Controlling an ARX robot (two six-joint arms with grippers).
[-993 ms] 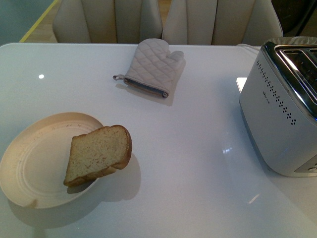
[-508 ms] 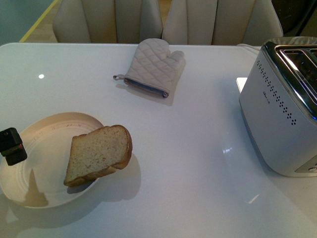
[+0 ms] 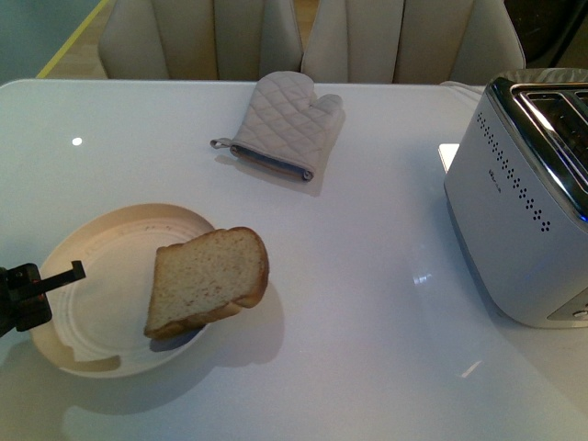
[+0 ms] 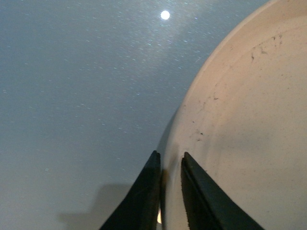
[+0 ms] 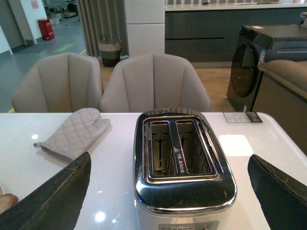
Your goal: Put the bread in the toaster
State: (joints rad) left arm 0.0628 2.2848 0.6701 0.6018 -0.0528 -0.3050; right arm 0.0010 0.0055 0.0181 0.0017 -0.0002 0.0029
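A tan bread (image 3: 207, 280) slice leans on the right rim of a cream plate (image 3: 101, 276) at the front left of the white table. My left gripper (image 3: 73, 272) is shut on the plate's left rim; in the left wrist view its gripper (image 4: 169, 160) pinches the plate (image 4: 249, 124) edge between both dark fingers. The silver toaster (image 3: 514, 211) stands at the right edge, slots up. In the right wrist view my right gripper (image 5: 169, 158) hangs open above the toaster (image 5: 184, 191), whose two slots are empty.
A quilted grey oven mitt (image 3: 285, 124) lies at the back middle of the table, also seen as the mitt (image 5: 74, 132) in the right wrist view. Beige chairs (image 3: 303, 37) stand behind the far edge. Bare tabletop (image 3: 367, 276) separates plate and toaster.
My left gripper came in from the left and closed on the plate's rim. The plate with the bread has slid a little to the right.
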